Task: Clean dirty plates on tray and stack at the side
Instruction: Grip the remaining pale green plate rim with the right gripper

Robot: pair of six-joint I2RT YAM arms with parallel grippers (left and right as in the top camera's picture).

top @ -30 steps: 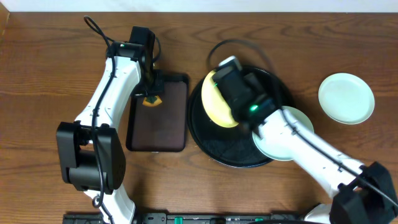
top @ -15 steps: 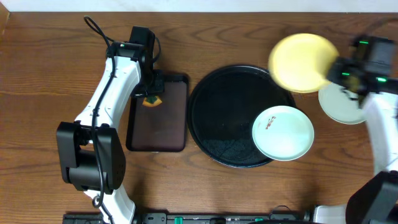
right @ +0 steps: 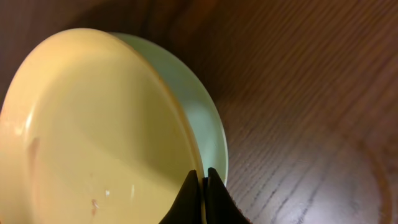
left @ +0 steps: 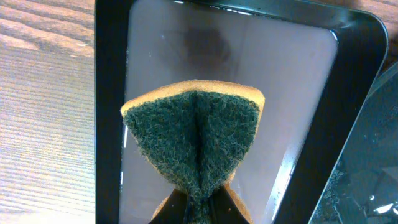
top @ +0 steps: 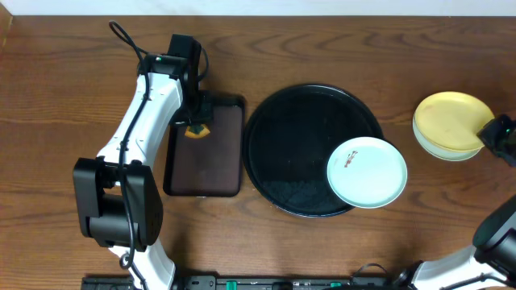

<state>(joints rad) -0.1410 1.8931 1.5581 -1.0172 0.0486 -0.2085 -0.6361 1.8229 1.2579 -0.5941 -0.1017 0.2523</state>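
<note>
A pale yellow plate [top: 450, 119] rests tilted on a pale mint plate [top: 442, 150] on the table, right of the round black tray [top: 278, 153]. My right gripper [top: 486, 133] is shut on the yellow plate's right rim. In the right wrist view its fingers [right: 189, 193] pinch the rim of that yellow plate [right: 93, 124] over the mint plate [right: 208, 121]. Another mint plate [top: 368, 172] with a small dark smear lies on the tray's lower right. My left gripper [top: 196, 126] is shut on a folded green and yellow sponge [left: 196, 134].
A smaller rectangular dark brown tray [top: 210, 169] lies left of the black tray, under the sponge; in the left wrist view its black rim [left: 109, 93] frames the sponge. The stacked plates sit near the table's right edge.
My right arm has carried the yellow plate off the black tray to the right and set it onto the mint plate there. The left arm and sponge have not moved.
</note>
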